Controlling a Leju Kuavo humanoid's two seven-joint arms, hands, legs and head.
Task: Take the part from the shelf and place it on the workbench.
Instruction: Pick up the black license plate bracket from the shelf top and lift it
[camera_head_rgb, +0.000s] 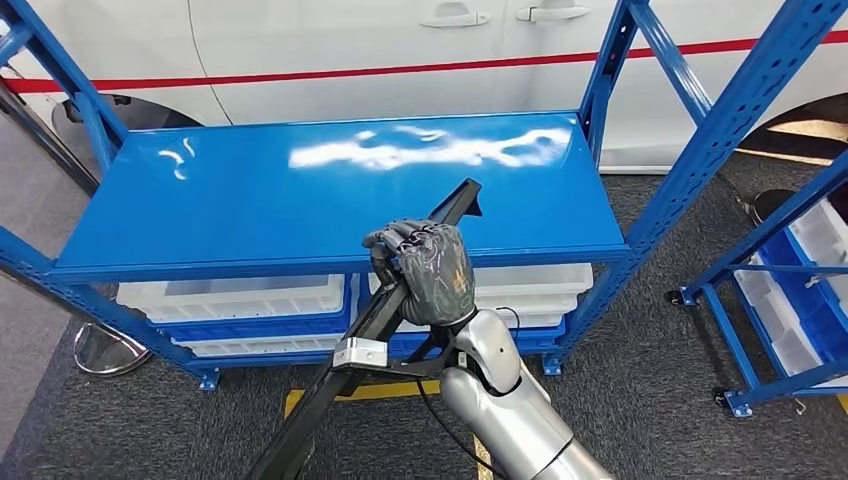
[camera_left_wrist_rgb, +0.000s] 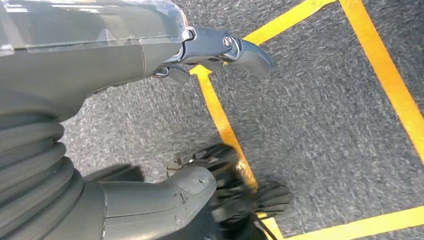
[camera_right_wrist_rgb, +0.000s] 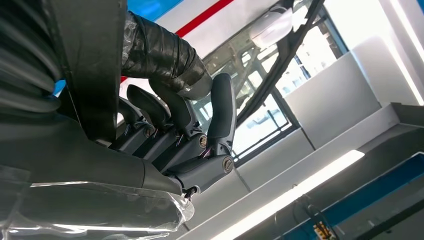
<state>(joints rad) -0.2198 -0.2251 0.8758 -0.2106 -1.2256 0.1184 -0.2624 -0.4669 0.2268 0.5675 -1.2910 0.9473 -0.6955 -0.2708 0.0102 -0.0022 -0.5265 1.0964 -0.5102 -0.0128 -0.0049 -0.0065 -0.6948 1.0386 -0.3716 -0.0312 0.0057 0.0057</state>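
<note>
Currently: long black part (camera_head_rgb: 395, 300) clamped in right hand (camera_head_rgb: 425, 272), over the near edge of the blue shelf (camera_head_rgb: 250, 200).

Long axis runs diagonally, near-left end low toward the floor, far-right tip above the shelf top. Right hand wraps the part near its far-right tip; left hand (camera_left_wrist_rgb: 220, 47) hangs over grey carpet (camera_left_wrist_rgb: 325, 125) with yellow tape, apparently holding nothing, fingers apart. White car (camera_head_rgb: 400, 40) beyond; white bins (camera_head_rgb: 230, 297) below. Workbench unseen.
</note>
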